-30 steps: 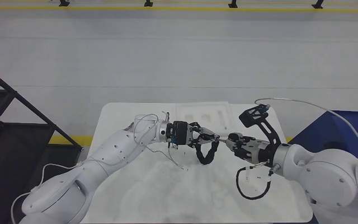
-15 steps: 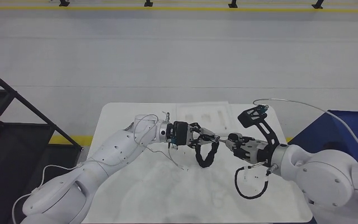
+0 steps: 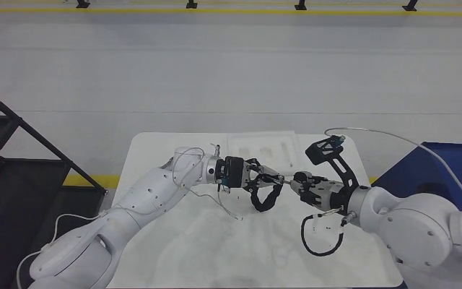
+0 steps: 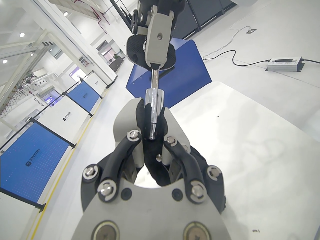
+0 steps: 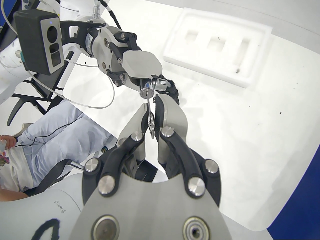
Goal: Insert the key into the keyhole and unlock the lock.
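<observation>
Over middle of table (image 3: 253, 253), off the surface: clamping lock (image 4: 155, 98) in left tool (image 4: 151, 116), narrow on chrome barrel, with black cable loop (image 3: 266, 199) below. Pinching key (image 5: 150, 123) in right tool (image 5: 150, 116), nearly closed on bow, blade in keyhole (image 5: 145, 93). Sitting nose to nose, just apart. Well apart from foam tray (image 5: 217, 48) by far table edge.

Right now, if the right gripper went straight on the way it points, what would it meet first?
The lock, held in the left gripper. The key in the right gripper already reaches the lock's keyhole face; how deep it sits is unclear.
</observation>
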Robot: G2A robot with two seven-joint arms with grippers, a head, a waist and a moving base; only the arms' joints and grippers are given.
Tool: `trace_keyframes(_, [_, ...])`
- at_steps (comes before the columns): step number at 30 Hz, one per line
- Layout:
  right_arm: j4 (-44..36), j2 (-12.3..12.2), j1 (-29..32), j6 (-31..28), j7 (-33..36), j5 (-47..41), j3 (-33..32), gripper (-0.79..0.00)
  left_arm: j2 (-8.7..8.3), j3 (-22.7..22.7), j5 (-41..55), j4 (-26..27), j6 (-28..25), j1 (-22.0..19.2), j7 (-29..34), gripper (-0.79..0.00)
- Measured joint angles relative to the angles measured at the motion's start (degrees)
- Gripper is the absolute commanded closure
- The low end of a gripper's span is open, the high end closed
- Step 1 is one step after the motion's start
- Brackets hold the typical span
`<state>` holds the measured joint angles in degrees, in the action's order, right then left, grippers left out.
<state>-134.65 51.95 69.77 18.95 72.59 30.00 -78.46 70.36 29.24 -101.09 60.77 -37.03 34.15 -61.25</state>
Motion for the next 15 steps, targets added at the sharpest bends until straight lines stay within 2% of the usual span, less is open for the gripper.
trace_keyframes(15, [0.0,0.0,-0.5,0.6,-0.8,0.1,0.9,0.0,0.19,1.4,0.7,1.5,-2.2,1.0,1.3,0.0])
